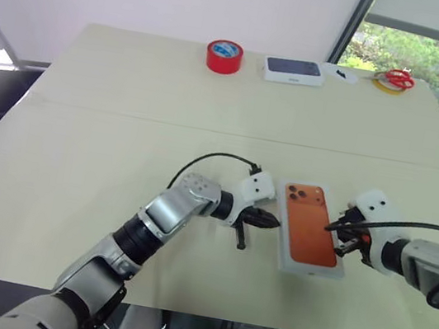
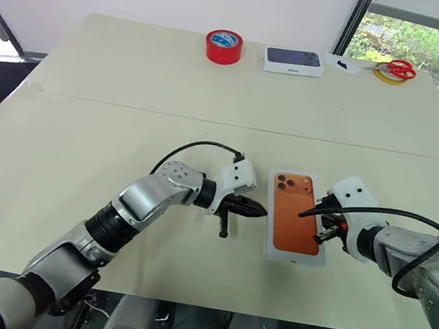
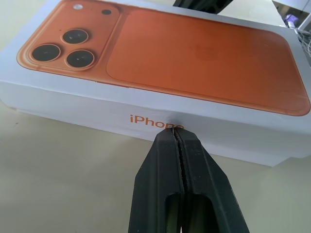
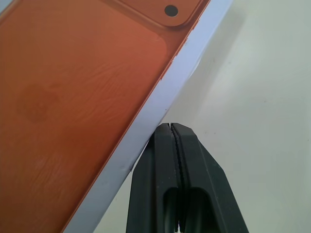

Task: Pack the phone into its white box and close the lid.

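Jaws, both pairs: pressed together, nothing held between them

Left gripper (image 3: pixel 173 130): tip touching the box (image 1: pixel 334 272) on its left long wall, right at the orange lettering; it points across toward the right

Right gripper (image 4: pixel 171 127): tip at the opposite long edge, touching or just beside it; which cannot be told

Box: flat on the table (image 1: pixel 129 100), near the front edge, right of centre, lying between the two tips. Long axis runs away from the robot, with the near end swung a little to the right. Each gripper faces a long side, about midway along it, and both are equally near

Phone (image 1: pixel 308 226): orange face up on top of the box, inside a thin white border, three lenses at the far left corner. This is a print, not the phone itself

Lid (image 3: pixel 218 133): judged already on, since the lettered wall rises unbroken to the top edge. Any next move would likely be a squeeze or nudge across the short axis

Far edge of table, well apart: red tape (image 1: pixel 224 56), second box (image 1: pixel 294 70) with a dark phone picture, card (image 1: pixel 340 73), scissors (image 1: pixel 398 77)
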Controlling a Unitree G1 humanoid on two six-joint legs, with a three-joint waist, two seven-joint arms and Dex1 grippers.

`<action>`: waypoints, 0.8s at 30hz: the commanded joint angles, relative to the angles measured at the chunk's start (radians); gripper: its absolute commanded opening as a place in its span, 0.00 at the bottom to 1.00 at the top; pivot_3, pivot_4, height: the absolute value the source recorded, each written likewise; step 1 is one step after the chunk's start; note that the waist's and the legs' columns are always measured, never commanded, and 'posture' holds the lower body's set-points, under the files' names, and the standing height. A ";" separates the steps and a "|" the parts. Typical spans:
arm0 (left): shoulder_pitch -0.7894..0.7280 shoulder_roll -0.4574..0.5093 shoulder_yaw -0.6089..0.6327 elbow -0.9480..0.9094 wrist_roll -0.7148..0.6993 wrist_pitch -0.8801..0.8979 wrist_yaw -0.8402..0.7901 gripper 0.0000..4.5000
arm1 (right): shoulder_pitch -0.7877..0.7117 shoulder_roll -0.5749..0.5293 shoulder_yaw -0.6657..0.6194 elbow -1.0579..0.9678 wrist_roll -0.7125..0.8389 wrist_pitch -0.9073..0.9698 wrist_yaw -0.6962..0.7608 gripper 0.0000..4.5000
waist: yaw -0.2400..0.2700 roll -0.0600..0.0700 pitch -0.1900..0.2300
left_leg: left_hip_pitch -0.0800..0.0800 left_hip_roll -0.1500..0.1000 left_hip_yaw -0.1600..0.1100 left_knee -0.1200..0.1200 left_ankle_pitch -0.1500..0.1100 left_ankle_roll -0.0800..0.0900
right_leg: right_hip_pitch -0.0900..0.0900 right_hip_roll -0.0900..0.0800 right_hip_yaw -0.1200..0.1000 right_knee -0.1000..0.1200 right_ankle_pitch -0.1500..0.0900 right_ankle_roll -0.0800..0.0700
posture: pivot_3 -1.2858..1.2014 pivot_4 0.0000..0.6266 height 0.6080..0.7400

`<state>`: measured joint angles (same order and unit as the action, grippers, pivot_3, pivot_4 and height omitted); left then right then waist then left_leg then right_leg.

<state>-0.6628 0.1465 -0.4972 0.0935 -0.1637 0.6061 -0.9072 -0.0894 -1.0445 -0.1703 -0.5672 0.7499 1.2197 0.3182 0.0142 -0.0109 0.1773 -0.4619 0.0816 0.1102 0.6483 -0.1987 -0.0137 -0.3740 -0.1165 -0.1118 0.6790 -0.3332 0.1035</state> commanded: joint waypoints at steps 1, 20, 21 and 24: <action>-0.017 -0.024 -0.009 -0.037 -0.002 -0.026 -0.006 0.01 | 0.007 0.008 -0.026 -0.051 -0.008 0.001 0.025 0.01 | 0.000 0.000 0.000 | 0.000 0.000 0.000 0.000 0.000 0.000 | 0.000 0.000 0.000 0.000 0.000 0.000 | 0.52 0.24 0.93; -0.060 -0.064 0.117 -0.015 -0.047 0.026 0.073 0.01 | 0.121 -0.032 -0.262 -0.073 -0.066 -0.103 0.263 0.01 | 0.003 -0.001 0.000 | 0.000 0.000 -0.001 0.000 0.000 0.000 | 0.001 0.000 0.000 0.000 0.000 0.000 | 0.52 0.24 0.93; -0.067 -0.074 0.113 -0.007 -0.043 0.024 0.075 0.01 | 0.135 -0.030 -0.274 -0.089 -0.055 -0.106 0.285 0.01 | 0.002 0.000 0.000 | 0.000 -0.001 -0.001 0.000 0.000 0.000 | 0.001 0.000 0.000 0.000 0.000 0.000 | 0.52 0.24 0.93; -0.089 -0.103 0.078 0.029 -0.016 0.013 0.079 0.01 | 0.202 -0.023 -0.270 -0.148 -0.052 -0.132 0.331 0.01 | 0.001 0.000 0.000 | 0.001 -0.001 -0.001 0.000 0.000 0.000 | 0.001 0.000 0.000 0.000 0.000 0.000 | 0.52 0.24 0.93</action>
<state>-0.7385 0.0529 -0.4034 0.1192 -0.1867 0.6386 -0.8304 0.1007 -1.0755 -0.4141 -0.6676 0.6873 1.1089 0.6243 0.0155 -0.0114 0.1774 -0.4614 0.0808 0.1091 0.6484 -0.1987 -0.0137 -0.3727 -0.1164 -0.1123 0.6790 -0.3334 0.1038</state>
